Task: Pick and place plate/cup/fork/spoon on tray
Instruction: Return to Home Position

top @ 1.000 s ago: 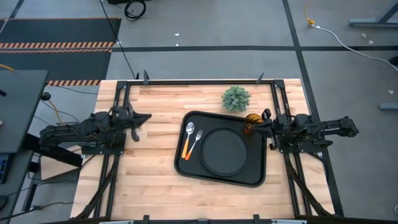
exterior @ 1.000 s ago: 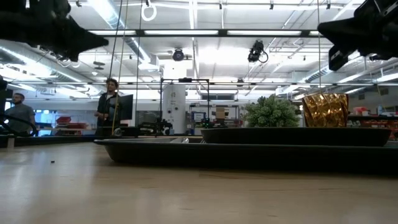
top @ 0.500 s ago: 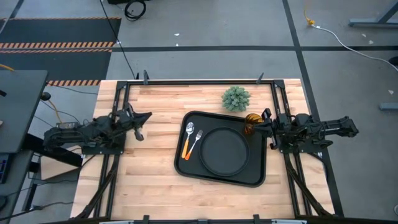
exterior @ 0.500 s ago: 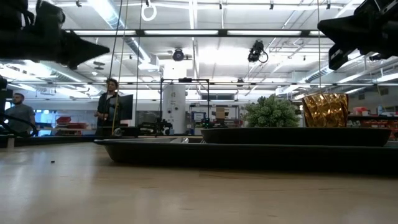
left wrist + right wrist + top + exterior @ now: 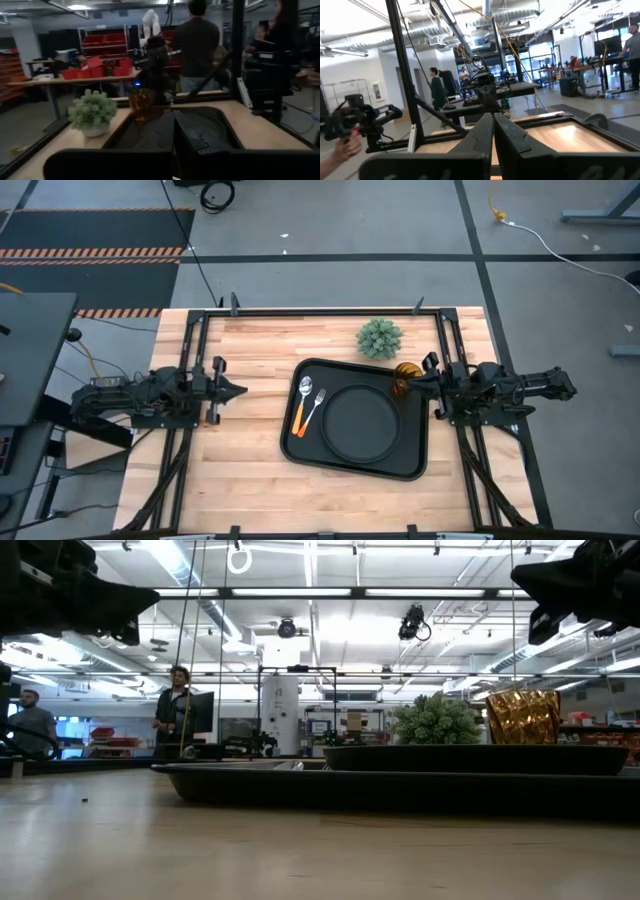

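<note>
All four pieces rest on the tray; both claws closed and empty.

The left claw (image 5: 232, 390) hangs over bare surface (image 5: 240, 440), with the tray (image 5: 420, 465) well apart on its far side. The right claw (image 5: 418, 383) is just beside the cup (image 5: 406, 373), which sits at the tray's corner; the plate (image 5: 362, 423) lies beyond it, the fork (image 5: 300, 418) and spoon (image 5: 306, 392) farther still. The placing looks finished, so the sound move is to draw each claw back level, the right one clear of the cup.
</note>
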Controlling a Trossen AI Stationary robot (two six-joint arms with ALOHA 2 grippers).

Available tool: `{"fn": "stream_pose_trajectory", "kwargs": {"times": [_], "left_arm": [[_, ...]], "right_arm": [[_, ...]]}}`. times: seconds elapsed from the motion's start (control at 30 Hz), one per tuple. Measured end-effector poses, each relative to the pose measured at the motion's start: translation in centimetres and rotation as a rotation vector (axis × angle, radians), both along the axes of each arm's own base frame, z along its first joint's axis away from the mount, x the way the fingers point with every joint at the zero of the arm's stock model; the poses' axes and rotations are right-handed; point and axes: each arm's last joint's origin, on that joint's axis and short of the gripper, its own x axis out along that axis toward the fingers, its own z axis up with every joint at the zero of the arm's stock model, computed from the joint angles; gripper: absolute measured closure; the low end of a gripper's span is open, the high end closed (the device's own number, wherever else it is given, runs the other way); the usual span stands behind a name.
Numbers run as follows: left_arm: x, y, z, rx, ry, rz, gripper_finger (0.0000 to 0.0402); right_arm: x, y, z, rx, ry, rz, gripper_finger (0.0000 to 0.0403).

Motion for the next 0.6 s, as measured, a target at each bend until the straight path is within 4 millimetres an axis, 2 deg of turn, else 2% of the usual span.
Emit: {"fn": "stream_pose_trajectory", "kwargs": {"times": [0.27, 0.4, 0.6], "left_arm": [[0.1, 0.0, -0.6, -0.022, 0.063, -0.002, 0.0395], [0.1, 0.2, -1.0, -0.062, 0.099, 0.064, 0.0395], [0.1, 0.5, -1.0, -0.130, 0.097, 0.157, 0.0395]], "right_arm": [[0.0, 0.0, -0.1, -0.084, 0.006, -0.024, 0.0380], [0.1, 0.0, -0.2, -0.090, 0.020, -0.022, 0.0380], [0.1, -0.1, -0.5, -0.009, 0.059, -0.033, 0.0380]]}}
